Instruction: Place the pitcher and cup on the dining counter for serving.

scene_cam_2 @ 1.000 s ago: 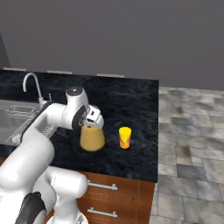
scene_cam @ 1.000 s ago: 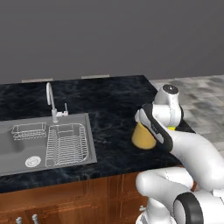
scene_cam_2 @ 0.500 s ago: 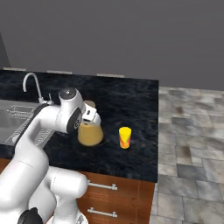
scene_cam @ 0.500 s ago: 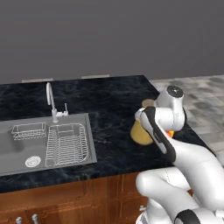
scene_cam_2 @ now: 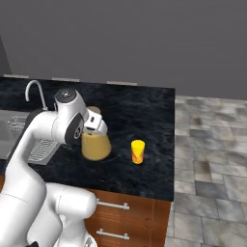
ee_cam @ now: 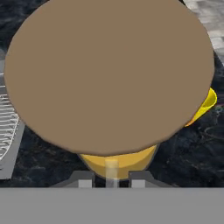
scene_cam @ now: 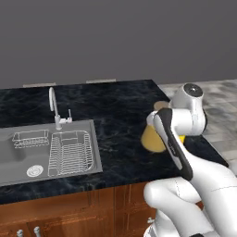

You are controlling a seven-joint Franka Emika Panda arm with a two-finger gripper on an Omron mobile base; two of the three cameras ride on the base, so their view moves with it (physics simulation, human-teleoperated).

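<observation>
I see the pitcher [scene_cam_2: 95,144] held upright just above the black marbled counter [scene_cam_2: 144,106], right of the steel sink [scene_cam: 46,148], with the yellow cup [scene_cam_2: 138,151] just beside it and apart. In my hand view the fingers [ee_cam: 85,179] sit clamped on the pitcher's thin handle [ee_cam: 111,168], below its tan lid [ee_cam: 109,70].

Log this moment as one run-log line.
gripper: shut on pitcher handle | pitcher: held just above counter | cup: on counter, beside pitcher
</observation>
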